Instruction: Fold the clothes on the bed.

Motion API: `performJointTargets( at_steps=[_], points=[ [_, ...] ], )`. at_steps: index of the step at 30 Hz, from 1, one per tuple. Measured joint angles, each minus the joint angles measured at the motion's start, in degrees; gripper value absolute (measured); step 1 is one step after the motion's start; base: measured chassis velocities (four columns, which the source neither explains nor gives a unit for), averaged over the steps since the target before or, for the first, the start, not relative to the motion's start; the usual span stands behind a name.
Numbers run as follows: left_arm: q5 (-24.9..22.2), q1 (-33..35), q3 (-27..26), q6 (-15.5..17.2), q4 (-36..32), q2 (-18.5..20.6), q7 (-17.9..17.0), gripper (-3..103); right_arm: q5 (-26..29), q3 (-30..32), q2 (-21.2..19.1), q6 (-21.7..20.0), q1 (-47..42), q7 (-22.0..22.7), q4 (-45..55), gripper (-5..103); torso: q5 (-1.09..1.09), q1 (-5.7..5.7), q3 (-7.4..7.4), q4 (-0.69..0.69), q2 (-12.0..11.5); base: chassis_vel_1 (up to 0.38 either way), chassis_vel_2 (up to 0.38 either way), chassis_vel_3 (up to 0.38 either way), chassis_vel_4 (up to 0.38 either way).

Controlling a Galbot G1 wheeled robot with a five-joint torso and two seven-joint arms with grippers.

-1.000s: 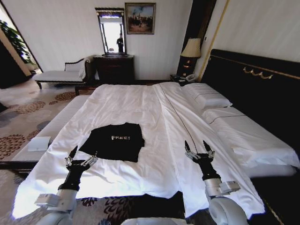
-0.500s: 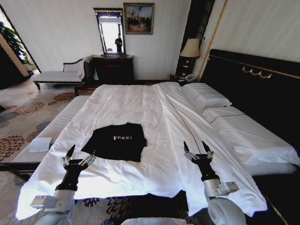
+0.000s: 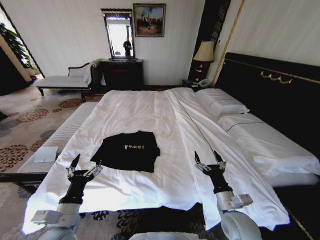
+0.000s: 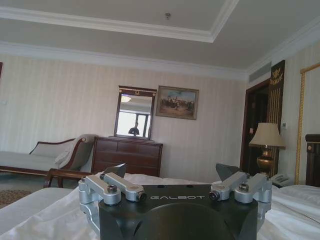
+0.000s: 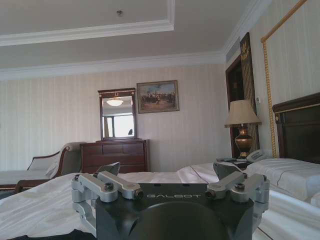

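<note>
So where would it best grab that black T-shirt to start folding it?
Probably at a near corner or side edge of the black T-shirt. It lies flat on the bed, spread out and not yet folded, so only the edges offer something to pinch. The left gripper, jaws open, hovers just before its near-left corner; the right gripper is further off.

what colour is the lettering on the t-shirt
White, on the black T-shirt; clearest in the head view.

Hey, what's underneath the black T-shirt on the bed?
The black T-shirt lies flat on the bed's white duvet, which shows all around it. Whatever sits directly beneath the fabric is covered and cannot be seen.
</note>
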Motion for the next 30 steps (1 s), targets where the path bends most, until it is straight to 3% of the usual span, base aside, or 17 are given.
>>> performJointTargets(
  at_steps=[30],
  points=[
    [-0.8,0.2,-0.2,-1.1,0.4,-0.4,0.2,100,-1.0,-0.2,0.8,0.5,-0.5,-0.3,0.1,100,0.00,0.00,0.00,0.00,0.0,0.084,0.121,-0.086,-0.115]
  ],
)
